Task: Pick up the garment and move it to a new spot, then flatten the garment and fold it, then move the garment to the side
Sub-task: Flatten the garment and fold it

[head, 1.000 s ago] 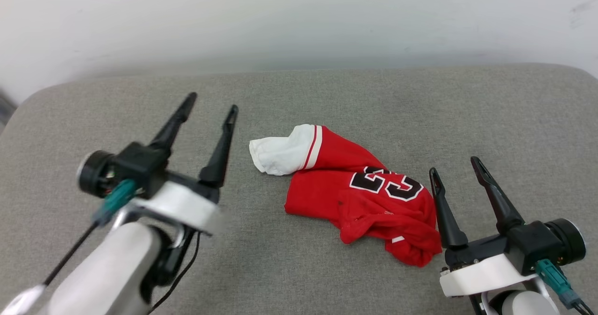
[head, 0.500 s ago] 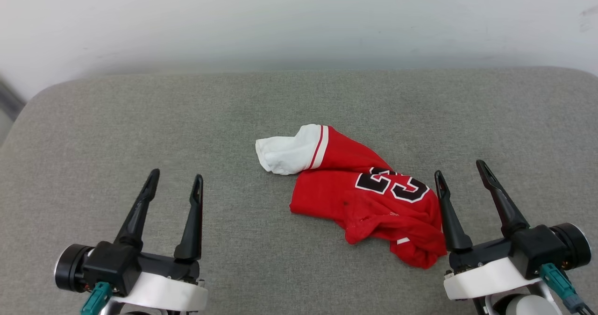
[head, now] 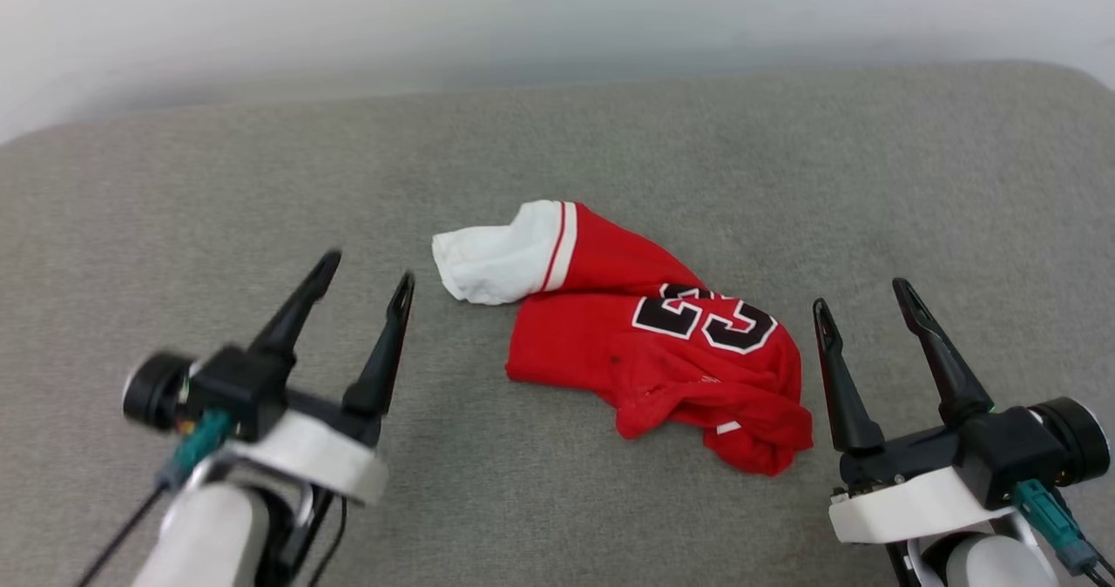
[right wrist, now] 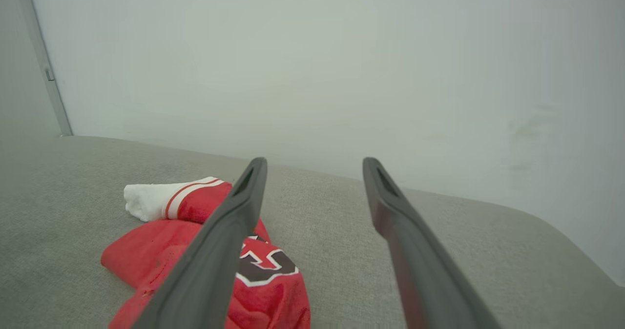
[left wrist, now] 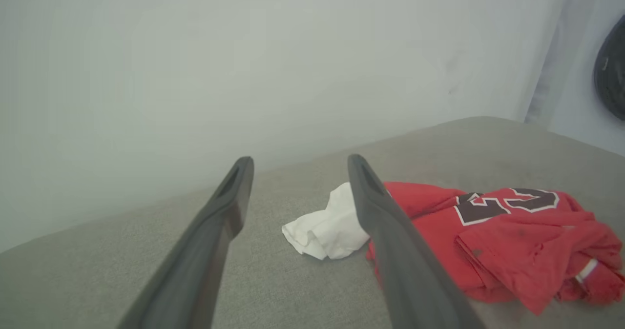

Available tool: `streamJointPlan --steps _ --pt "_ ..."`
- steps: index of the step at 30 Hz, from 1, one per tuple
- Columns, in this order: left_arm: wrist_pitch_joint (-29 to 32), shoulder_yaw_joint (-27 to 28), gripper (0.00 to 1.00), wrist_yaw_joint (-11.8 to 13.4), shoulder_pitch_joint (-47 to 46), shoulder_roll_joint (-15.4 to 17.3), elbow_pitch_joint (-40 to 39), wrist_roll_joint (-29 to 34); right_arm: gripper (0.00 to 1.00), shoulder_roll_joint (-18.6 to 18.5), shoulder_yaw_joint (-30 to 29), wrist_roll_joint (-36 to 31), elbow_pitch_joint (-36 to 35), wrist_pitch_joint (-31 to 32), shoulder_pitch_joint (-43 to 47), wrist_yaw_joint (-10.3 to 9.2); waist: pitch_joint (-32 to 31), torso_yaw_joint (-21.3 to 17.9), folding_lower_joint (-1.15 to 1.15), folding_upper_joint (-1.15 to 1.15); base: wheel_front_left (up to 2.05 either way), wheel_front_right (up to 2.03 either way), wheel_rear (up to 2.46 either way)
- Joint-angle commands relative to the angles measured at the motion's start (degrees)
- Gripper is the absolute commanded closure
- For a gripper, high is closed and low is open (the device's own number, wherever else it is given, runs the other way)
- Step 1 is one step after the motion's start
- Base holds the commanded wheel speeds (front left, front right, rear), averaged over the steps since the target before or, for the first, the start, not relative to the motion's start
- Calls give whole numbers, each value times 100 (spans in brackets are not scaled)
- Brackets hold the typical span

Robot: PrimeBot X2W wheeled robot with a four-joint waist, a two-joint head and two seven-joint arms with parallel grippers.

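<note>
1. We saw the shirt (head: 610,343) lying in a crumpled heap near the middle of the grey padded tabletop (head: 261,186). Nothing was holding it.
2. Its white sleeve (head: 488,260) pointed to the far left. Its bunched red end lay to the near right. So the long way of the shirt ran on a slant, from far left to near right. The black number (head: 706,321) faced up.
3. The left claw (head: 368,271) was spread wide with nothing between its fingers. It sat to the left of the shirt. A strip of bare grey showed between its tips and the white sleeve.
4. The right claw (head: 859,297) was spread wide too, and it was empty. Its inner finger was just beside the bunched red end. It did not touch the cloth.
5. So the shirt lay between the two claws. It was to the right of the left claw and to the left of the right claw. The right claw was the nearer one.
6. We thought the first job, picking up the shirt, had not begun. The right claw would need only a small swing to its left and a dip down onto the red end. The left claw would need a longer reach, forward and to its right, to get to the sleeve.
7. We thought a grab at each end of the long way would lift the shirt best. A claw might pinch only the top fold, and then the shirt could stay bunched.
</note>
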Motion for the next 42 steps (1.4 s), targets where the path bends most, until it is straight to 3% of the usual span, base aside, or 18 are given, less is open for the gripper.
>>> streamJointPlan --steps 1,5,13,19,24,29,30,31,35,42 --pt "212 -127 0 -70 -466 153 32 -54 0 11 10 7 -38 -12 -153 -3 266 -201 0 0 0 0 0" --pt "846 -388 0 -143 -1507 538 154 -544 0 10 -18 70 -104 -12 -276 -4 616 -423 0 0 0 0 0" --pt "3365 -1641 0 -151 -3500 1681 852 -2232 0 11 -37 236 -135 -12 -514 -4 1199 -824 0 0 0 0 0" --pt "5120 -2150 0 -153 -4247 2029 1521 -3100 0 11 6 368 -160 -12 -644 -4 1489 -1081 0 0 0 0 0" --pt "5624 -2604 0 -154 -4482 2213 1827 -3034 0 11 16 466 -184 -12 -729 -3 1685 -1204 0 0 0 0 0" --pt "5593 -2924 0 -153 -4495 2234 2102 -3036 0 11 63 472 -210 -12 -768 -3 1787 -1219 0 0 0 0 0" --pt "5511 -2970 77 -153 -4440 2215 2213 -3059 0 11 71 476 -218 -12 -792 -4 1805 -1199 0 0 0 0 0" --pt "5395 -2934 100 -153 -4439 2185 2275 -3062 0 11 71 467 -220 -12 -798 -4 1809 -1177 0 0 0 0 0" --pt "4982 -2813 100 -96 -4436 2116 2461 -3031 0 11 64 409 -194 -12 -792 -4 1765 -1082 0 0 0 0 0" --pt "3563 -2280 100 187 -4285 2049 2780 -3013 0 11 102 228 -117 -11 -704 -3 1436 -779 0 0 0 0 0"
